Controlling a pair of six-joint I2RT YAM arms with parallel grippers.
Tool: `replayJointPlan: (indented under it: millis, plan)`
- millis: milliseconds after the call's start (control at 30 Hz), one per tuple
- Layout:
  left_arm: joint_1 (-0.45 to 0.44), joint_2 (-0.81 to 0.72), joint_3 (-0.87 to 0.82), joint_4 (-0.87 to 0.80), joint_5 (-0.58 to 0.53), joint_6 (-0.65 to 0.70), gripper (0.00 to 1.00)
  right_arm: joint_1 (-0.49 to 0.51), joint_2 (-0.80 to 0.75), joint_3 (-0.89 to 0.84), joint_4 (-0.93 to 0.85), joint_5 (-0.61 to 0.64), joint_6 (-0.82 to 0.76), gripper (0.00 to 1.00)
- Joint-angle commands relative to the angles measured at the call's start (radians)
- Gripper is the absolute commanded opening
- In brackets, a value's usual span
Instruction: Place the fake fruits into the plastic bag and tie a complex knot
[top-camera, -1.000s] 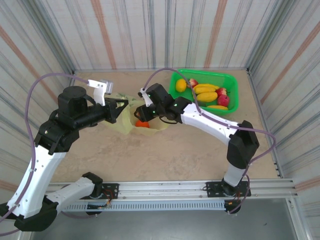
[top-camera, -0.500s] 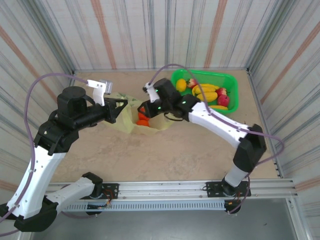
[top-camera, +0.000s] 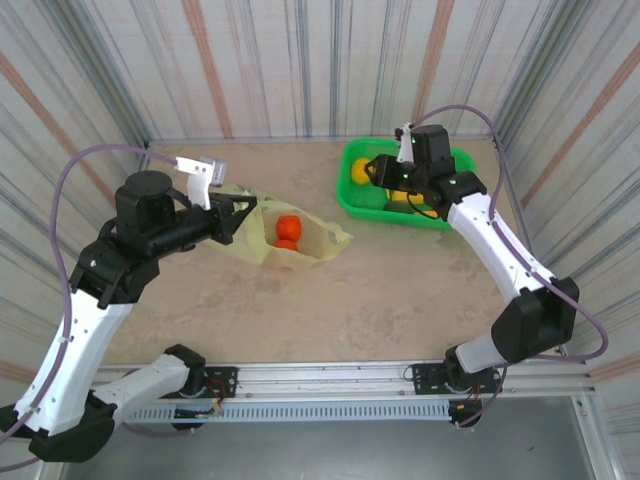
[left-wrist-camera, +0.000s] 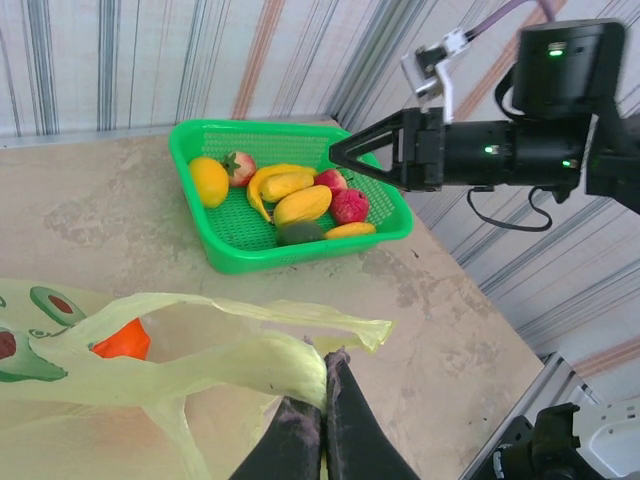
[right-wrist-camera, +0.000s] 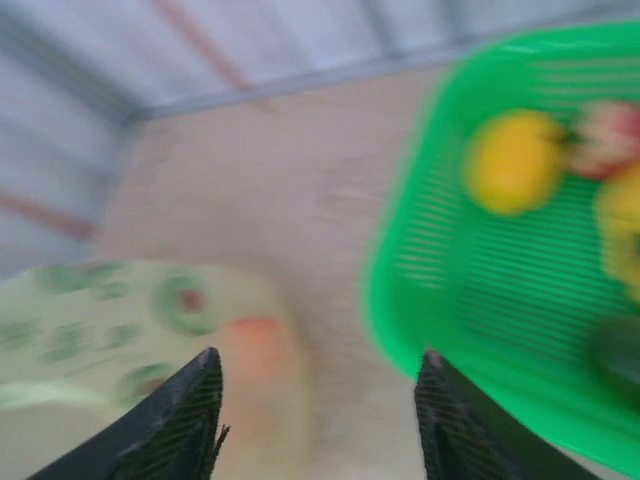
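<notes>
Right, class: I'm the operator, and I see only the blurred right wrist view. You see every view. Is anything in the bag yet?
Observer: Yes. The top view shows two oranges lying inside the bag.
Operator: What keeps its mouth open?
Observer: The left pincer is shut on the bag's edge and holds it up off the table.
Operator: And what is in the basket?
Observer: The left wrist view shows bananas, a strawberry and a dark green piece, among others, in the basket.
</notes>
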Motion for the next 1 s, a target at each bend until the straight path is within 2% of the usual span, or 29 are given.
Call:
replayJointPlan:
  millis: [0, 233, 300, 367, 433, 500, 667, 967]
  plan:
    - [0.005, -0.004, -0.007, 0.027, 0.027, 0.025, 0.00, -0.050, 0.110, 0.066, -0.225, 0.262, -0.060, 0.58]
    - [0.004, -0.012, -0.047, 0.057, 0.040, 0.025, 0.00, -0.161, 0.290, 0.156, -0.318, 0.410, -0.120, 0.66]
    - [0.004, -0.012, -0.049, 0.059, 0.041, 0.028, 0.00, -0.191, 0.337, 0.189, -0.329, 0.377, -0.111, 0.66]
    - [0.004, -0.011, -0.052, 0.062, 0.045, 0.031, 0.00, -0.218, 0.380, 0.217, -0.322, 0.281, -0.071, 0.66]
    - [0.005, -0.012, -0.057, 0.063, 0.047, 0.034, 0.00, -0.227, 0.414, 0.236, -0.302, 0.236, -0.011, 0.67]
    - [0.004, -0.011, -0.060, 0.064, 0.045, 0.034, 0.00, -0.233, 0.452, 0.268, -0.306, 0.226, 0.086, 0.66]
    - [0.004, -0.019, -0.058, 0.061, 0.047, 0.035, 0.00, -0.260, 0.519, 0.279, -0.227, 0.083, 0.352, 0.66]
    - [0.003, -0.024, -0.051, 0.042, 0.033, 0.045, 0.00, -0.276, 0.664, 0.370, -0.223, 0.101, 0.501, 0.71]
